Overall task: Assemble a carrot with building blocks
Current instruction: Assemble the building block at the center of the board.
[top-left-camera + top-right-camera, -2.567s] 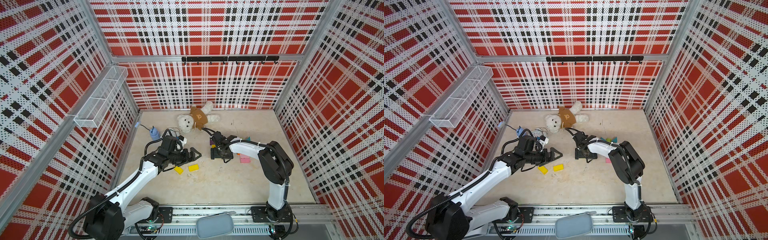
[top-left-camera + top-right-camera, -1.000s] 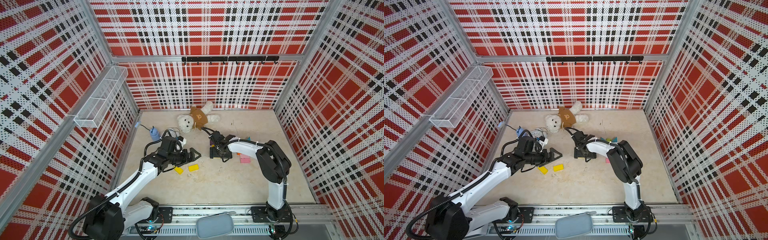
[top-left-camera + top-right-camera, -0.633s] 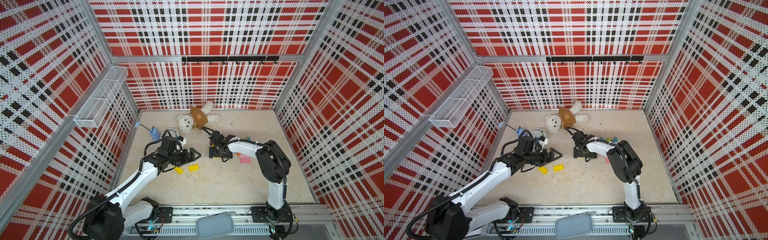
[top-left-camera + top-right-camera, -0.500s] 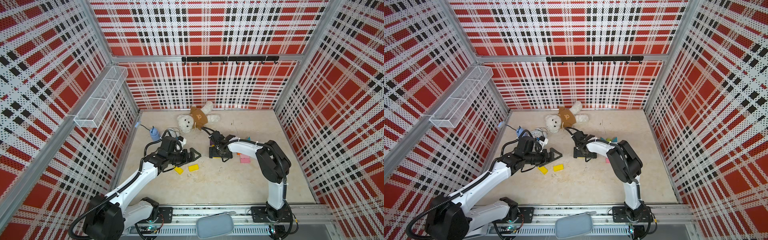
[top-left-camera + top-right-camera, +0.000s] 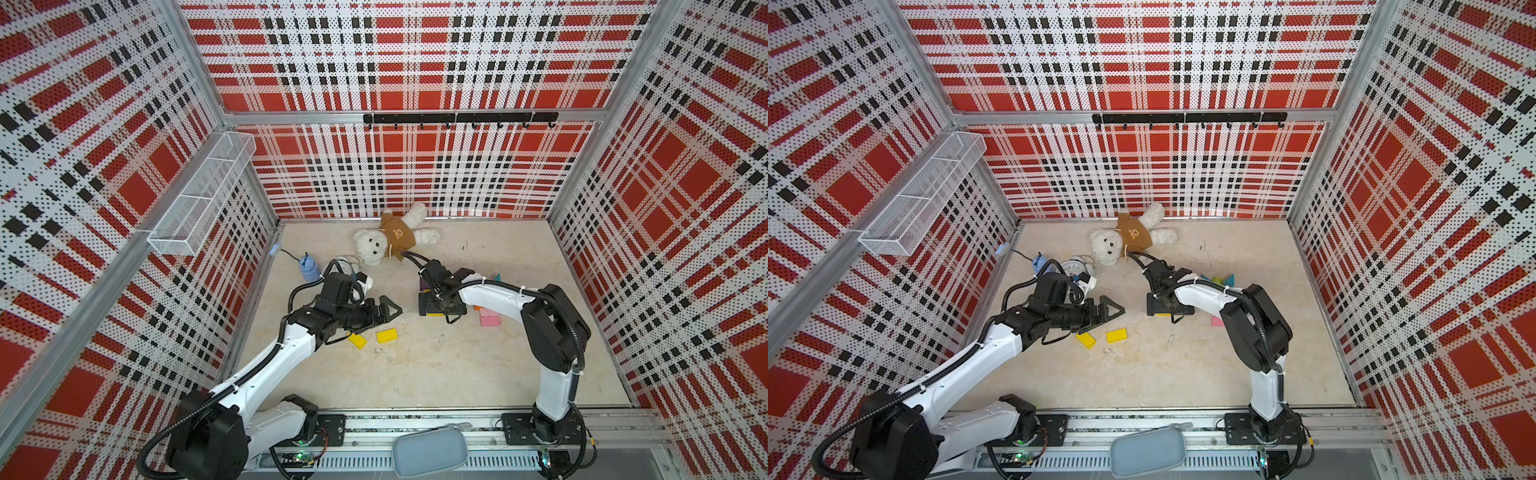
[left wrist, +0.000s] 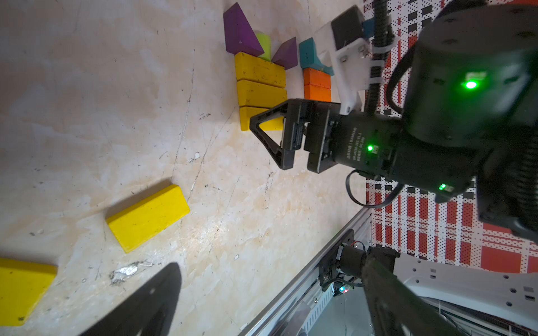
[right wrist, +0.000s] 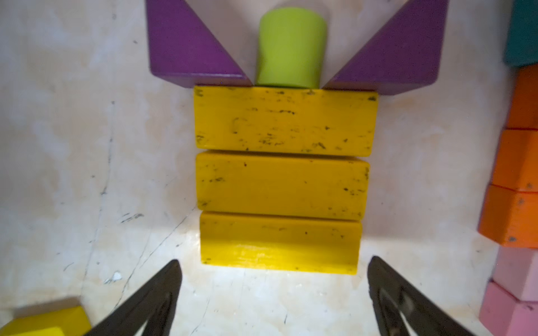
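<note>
Status of left gripper (image 5: 390, 309): spread wide, holding nothing, touching no block. Just beside it, flat on the floor: loose yellow block (image 5: 387, 335) at 6 o'clock, second yellow block (image 5: 357, 340) at 7 o'clock, the two apart.

Status of right gripper (image 7: 273, 263), at 3 o'clock of the left one: spread to full width, wider than the length of a block, holding nothing. Fingertips (image 7: 171, 272) to either side of the near end of the yellow row (image 7: 281, 184), clear of it in the right wrist view.

Yellow row: three flat blocks, long side against long side, running from beneath the right gripper toward 12 o'clock. At its far end: lime cylinder (image 7: 291, 46) between two purple triangles (image 7: 189, 43), all three against the last yellow block.

At 3 o'clock of the row, apart from it: pink blocks (image 7: 515, 291) nearest, orange blocks (image 7: 518, 189) next, teal block (image 7: 524, 32) farthest. Well beyond, at 11 o'clock: teddy bear (image 5: 386, 245).
</note>
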Motion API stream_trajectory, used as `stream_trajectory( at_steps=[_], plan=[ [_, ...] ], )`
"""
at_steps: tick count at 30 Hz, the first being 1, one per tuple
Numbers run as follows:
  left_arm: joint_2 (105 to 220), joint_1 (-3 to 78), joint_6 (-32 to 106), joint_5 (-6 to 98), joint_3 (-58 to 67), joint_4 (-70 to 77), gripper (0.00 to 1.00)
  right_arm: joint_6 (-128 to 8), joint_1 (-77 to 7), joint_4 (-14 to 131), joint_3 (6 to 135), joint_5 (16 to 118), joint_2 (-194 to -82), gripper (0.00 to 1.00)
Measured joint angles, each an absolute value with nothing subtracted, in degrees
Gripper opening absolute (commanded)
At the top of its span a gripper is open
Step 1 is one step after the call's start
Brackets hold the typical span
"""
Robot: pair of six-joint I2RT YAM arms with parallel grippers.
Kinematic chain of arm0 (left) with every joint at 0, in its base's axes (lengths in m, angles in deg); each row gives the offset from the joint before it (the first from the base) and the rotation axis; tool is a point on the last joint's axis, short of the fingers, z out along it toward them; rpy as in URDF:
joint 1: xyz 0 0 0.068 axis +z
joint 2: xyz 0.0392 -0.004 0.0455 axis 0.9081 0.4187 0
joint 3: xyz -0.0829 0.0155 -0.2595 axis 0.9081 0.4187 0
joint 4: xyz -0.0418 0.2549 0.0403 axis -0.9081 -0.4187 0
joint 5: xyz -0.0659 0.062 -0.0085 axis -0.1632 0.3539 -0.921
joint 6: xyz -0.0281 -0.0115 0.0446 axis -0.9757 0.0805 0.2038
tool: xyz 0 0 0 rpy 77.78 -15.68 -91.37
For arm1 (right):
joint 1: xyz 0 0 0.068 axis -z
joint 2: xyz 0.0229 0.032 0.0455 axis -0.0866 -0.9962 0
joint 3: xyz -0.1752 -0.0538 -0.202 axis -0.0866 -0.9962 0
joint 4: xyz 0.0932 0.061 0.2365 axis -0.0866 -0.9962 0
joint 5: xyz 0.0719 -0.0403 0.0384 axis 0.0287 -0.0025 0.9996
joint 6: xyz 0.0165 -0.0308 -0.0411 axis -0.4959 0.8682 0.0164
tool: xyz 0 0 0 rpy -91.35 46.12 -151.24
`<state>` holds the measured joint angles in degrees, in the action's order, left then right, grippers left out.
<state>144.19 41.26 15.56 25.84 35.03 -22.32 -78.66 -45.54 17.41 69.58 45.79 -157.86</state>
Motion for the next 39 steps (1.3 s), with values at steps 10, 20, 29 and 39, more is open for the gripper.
stream_trajectory(
  at_steps=[10, 20, 29, 39],
  plan=[
    [144.2, 40.7, 15.6, 25.9, 35.0, -22.3, 1.00, -74.9, -45.6, 16.4, 63.9, 45.9, -153.7, 0.80],
    [144.2, 40.6, 15.6, 25.9, 35.0, -22.3, 1.00, -74.8, -44.1, 16.4, 63.4, 44.2, -156.3, 0.80],
    [144.2, 40.4, 15.6, 25.9, 35.0, -22.4, 1.00, -73.8, -43.7, 15.9, 63.7, 42.9, -157.2, 0.82],
    [144.6, 40.4, 15.6, 25.9, 35.0, -22.4, 1.00, -73.5, -43.7, 15.6, 65.4, 42.3, -159.0, 0.84]
  ],
)
